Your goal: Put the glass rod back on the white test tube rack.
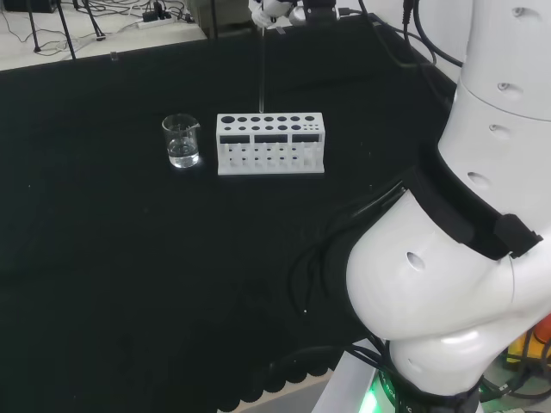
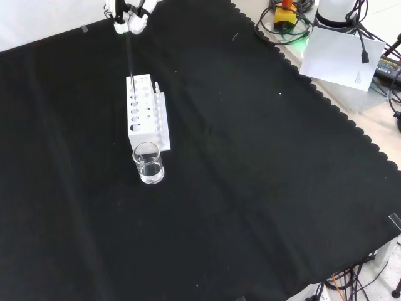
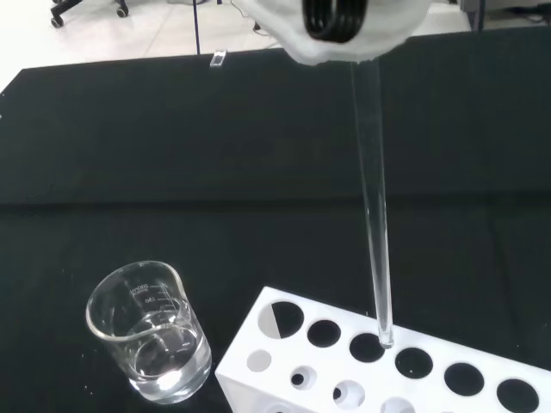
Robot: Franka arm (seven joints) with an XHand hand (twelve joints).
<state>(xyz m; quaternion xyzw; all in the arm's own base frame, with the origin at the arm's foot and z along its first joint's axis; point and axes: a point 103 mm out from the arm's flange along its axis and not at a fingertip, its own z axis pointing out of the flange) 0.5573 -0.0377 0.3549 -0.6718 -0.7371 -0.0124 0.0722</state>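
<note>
Even, diffuse overhead light, bright room. The matte black cloth (image 1: 129, 258) soaks it up: almost no cast shadows, no hotspots on it. The glossy white arm link (image 1: 448, 284) carries soft highlights, near clipping. The small clear glass beaker (image 3: 151, 344) shows glints on rim and water; the thin clear glass rod (image 3: 372, 215) reads only as pale edge lines in the wrist view, faint in the head view. The blurred white hand (image 3: 336, 30) is out of focus. Pale floor beyond the cloth's far edge is overexposed.

Robotics laboratory, bench draped in black cloth (image 2: 250, 188), white plastic test tube rack (image 1: 270, 144), small clear glass beaker (image 1: 182, 141), floor cables (image 1: 129, 17)
</note>
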